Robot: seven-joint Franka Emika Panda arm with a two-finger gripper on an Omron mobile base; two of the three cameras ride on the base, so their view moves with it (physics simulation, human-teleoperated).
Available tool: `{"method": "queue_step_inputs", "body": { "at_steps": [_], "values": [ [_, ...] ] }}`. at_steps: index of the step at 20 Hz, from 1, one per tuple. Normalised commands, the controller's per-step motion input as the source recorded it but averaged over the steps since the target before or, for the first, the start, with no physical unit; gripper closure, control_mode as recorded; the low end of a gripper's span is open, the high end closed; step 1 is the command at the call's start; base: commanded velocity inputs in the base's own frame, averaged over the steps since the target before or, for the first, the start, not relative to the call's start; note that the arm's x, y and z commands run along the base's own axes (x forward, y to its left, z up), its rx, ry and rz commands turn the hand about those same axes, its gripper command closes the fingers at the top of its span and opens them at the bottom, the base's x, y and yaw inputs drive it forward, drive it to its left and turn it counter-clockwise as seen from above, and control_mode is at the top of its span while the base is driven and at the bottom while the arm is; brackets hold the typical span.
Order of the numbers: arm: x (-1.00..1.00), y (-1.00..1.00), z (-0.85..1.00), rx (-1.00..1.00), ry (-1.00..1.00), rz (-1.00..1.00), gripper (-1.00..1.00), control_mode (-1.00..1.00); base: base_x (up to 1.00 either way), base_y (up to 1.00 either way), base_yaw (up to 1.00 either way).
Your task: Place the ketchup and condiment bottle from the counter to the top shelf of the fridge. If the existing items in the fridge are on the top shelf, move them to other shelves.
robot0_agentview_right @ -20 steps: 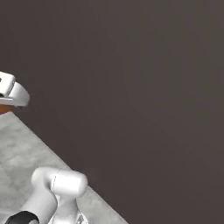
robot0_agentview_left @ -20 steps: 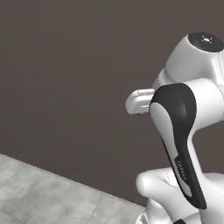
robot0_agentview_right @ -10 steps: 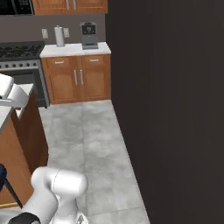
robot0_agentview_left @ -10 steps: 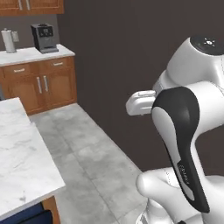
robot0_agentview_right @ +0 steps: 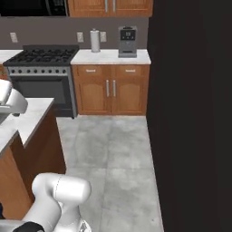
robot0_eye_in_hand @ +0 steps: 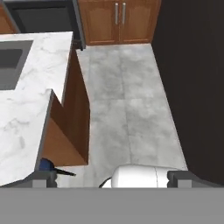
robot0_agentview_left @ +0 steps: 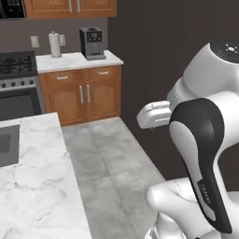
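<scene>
White-grey marbled counter [robot0_agentview_left: 37,186] lies at our near left, a smooth slab over brown wood, with a dark rectangular sink recess [robot0_eye_in_hand: 11,61] set into it. We see no bottles on the parts in view. Gripper [robot0_eye_in_hand: 113,178] hangs over grey mottled floor tiles [robot0_eye_in_hand: 127,105], jaws spread wide, nothing between the dark tips. Far wall: wooden cabinets [robot0_agentview_right: 111,93] with metal handles, a boxy coffee machine [robot0_agentview_right: 127,41], a paper towel roll [robot0_agentview_right: 94,41], a black stove [robot0_agentview_right: 41,81].
</scene>
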Motion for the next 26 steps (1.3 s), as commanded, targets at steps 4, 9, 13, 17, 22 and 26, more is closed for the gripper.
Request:
{"method": "queue_step_inputs", "body": {
  "at_steps": [4,9,13,17,22,26],
  "values": [
    [0.0,0.0,0.0,0.0,0.0,0.0,-1.0,1.0,1.0,-0.29,0.23],
    [0.0,0.0,0.0,0.0,0.0,0.0,-1.0,1.0,1.0,-0.19,0.22],
    [0.0,0.0,0.0,0.0,0.0,0.0,-1.0,1.0,1.0,-0.02,0.19],
    [0.0,0.0,0.0,0.0,0.0,0.0,-1.0,1.0,1.0,0.0,0.17],
    [0.0,0.0,0.0,0.0,0.0,0.0,-1.0,1.0,1.0,0.0,0.16],
    [0.0,0.0,0.0,0.0,0.0,0.0,-1.0,1.0,1.0,0.0,0.15]
  ]
}}
